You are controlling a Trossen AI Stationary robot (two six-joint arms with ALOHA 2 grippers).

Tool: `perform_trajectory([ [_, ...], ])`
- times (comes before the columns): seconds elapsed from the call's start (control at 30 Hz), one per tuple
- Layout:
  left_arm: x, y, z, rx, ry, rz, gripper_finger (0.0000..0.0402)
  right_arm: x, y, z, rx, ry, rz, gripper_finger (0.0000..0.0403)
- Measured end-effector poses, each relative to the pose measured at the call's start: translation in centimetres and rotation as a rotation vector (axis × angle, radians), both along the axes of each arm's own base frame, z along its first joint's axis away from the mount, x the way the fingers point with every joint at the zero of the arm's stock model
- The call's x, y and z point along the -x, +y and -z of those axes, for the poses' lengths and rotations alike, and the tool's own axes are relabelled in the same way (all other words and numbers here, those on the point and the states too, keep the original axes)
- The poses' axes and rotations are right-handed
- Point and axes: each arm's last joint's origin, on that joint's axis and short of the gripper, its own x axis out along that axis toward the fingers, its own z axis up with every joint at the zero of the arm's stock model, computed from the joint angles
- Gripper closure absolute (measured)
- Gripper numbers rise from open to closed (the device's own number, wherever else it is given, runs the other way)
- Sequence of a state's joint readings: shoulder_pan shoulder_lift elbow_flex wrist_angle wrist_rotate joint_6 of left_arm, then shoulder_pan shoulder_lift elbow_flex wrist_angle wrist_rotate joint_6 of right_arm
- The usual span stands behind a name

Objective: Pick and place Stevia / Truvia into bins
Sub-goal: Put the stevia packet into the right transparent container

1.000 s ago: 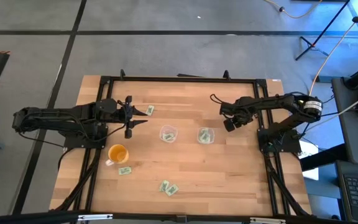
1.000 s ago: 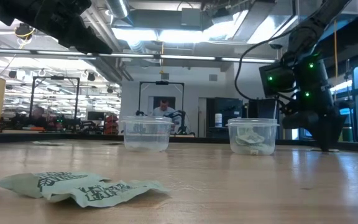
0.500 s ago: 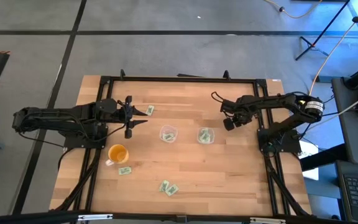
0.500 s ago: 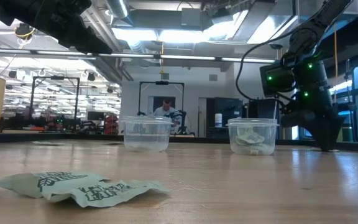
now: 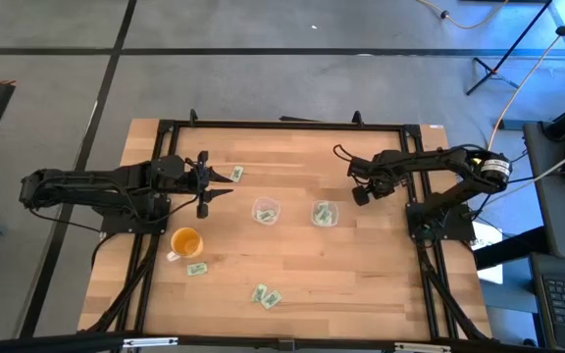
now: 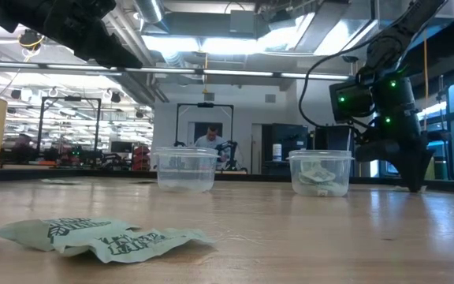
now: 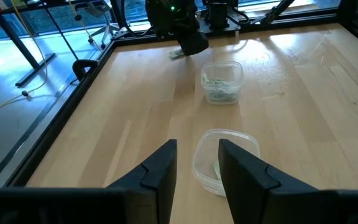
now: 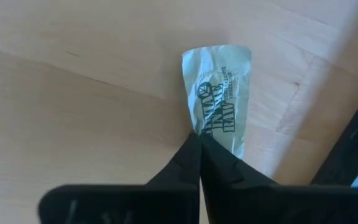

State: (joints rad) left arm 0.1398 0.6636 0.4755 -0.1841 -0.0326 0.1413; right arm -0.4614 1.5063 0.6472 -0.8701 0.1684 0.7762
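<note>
My right gripper (image 5: pixel 359 195) stands low over the table's right side, right of the two clear bins (image 5: pixel 265 210) (image 5: pixel 325 214), and is shut on a green-and-white Stevia packet (image 8: pixel 219 87) that lies flat on the wood. The right bin (image 6: pixel 320 172) holds packets. My left gripper (image 7: pixel 199 168) hovers open left of the left bin (image 7: pixel 225 158), nothing between its fingers. Loose packets lie flat at the far left (image 5: pixel 236 173), beside the cup (image 5: pixel 196 268) and near the front edge (image 5: pixel 266 295). My right gripper has its two fingertips (image 8: pixel 188 155) closed together on the packet's near end (image 8: pixel 213 134), at one long edge. The fingers come from above, pointing down. The packet still lies flat on the table, its other end spread out beyond the fingertips.
An orange translucent cup (image 5: pixel 185 241) stands near the left arm. A black frame (image 5: pixel 282 126) runs around the table's far and side edges, close to my right gripper. Bare wood lies between the bins and the front edge.
My right gripper has shut: its fingers stood apart a second ago and now meet on the packet at the table's right side. The packet has stayed on the table.
</note>
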Motion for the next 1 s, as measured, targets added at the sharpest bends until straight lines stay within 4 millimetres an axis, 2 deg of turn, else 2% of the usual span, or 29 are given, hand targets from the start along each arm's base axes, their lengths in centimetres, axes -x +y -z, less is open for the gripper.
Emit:
perform_trajectory([
  [0.2,0.0,0.0,0.0,0.0,0.0,0.0,0.0288,-0.5,0.0,-0.6,0.025,0.021,-0.025,0.0401],
  [0.43,0.0,0.0,0.0,0.0,0.0,0.0,0.0288,-4.9,1.0,-4.1,0.071,-0.134,-0.183,0.0401],
  [0.53,0.0,0.0,0.0,0.0,0.0,0.0,0.0288,-7.1,2.3,-6.3,0.1,-0.226,-0.262,0.0402],
  [0.73,0.0,0.0,0.0,0.0,0.0,0.0,0.0288,-10.8,6.3,-10.2,0.138,-0.433,-0.428,0.0402],
  [0.87,0.0,0.0,0.0,0.0,0.0,-0.001,0.0288,-12.1,8.6,-11.2,0.149,-0.551,-0.505,0.0402],
  [1.0,0.0,0.0,0.0,0.0,0.0,-0.001,0.0288,-12.2,10.3,-11.2,0.132,-0.568,-0.531,0.0402],
])
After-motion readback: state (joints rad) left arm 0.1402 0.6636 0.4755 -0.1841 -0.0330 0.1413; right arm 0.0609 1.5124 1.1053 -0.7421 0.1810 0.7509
